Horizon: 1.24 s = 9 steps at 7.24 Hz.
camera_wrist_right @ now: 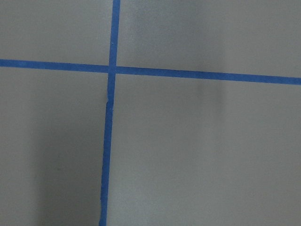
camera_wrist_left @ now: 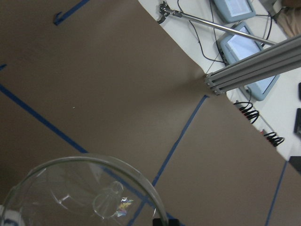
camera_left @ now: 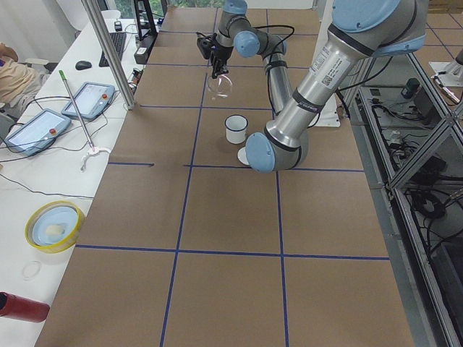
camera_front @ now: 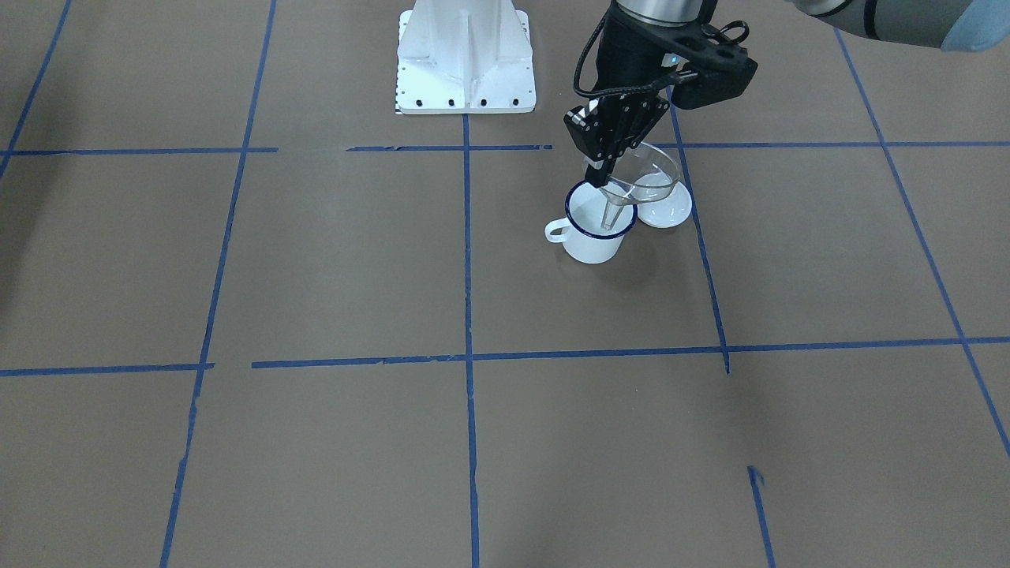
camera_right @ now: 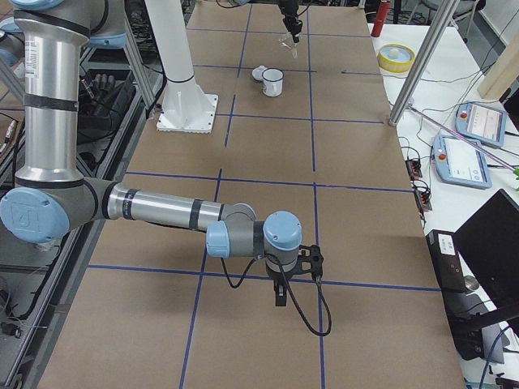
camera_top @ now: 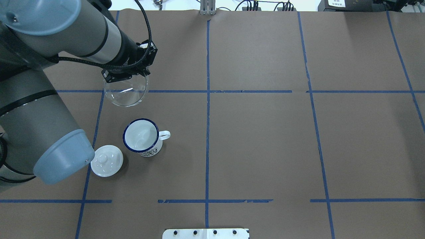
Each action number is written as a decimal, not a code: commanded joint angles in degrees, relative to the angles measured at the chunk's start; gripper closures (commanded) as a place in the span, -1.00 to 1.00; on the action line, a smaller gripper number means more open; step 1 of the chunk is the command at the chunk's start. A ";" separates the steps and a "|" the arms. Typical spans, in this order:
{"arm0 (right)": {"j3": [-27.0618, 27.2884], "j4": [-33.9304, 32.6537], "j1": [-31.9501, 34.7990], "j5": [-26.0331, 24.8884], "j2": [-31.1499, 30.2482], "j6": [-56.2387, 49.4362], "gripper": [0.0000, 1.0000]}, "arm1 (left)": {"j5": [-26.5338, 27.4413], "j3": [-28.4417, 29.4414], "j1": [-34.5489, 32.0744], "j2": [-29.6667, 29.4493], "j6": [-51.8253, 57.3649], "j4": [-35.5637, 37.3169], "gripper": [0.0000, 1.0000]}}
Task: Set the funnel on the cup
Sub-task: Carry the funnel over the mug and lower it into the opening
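Note:
The clear funnel [camera_top: 125, 91] hangs in the air, tilted, with its rim pinched by my left gripper [camera_top: 127, 74]. In the front view the funnel [camera_front: 643, 177] has its spout pointing down toward the cup [camera_front: 596, 229], and it is not resting on it. The cup [camera_top: 141, 136] is a white mug with a dark blue rim; it stands upright and empty, with its handle toward the table's middle. The funnel's wide mouth [camera_wrist_left: 84, 193] fills the bottom of the left wrist view. My right gripper [camera_right: 280, 296] shows only in the exterior right view, and it is open.
A round white knobbed lid [camera_top: 107, 160] lies on the table beside the cup, toward the robot's base. The left arm's elbow [camera_top: 63, 159] hangs well clear of the lid. The white robot pedestal [camera_front: 465, 59] stands at the table's edge.

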 commanded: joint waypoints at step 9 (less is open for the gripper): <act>0.00 0.00 0.00 0.00 0.00 0.00 -1.00 | -1.93 11.69 10.07 2.34 13.13 0.18 1.00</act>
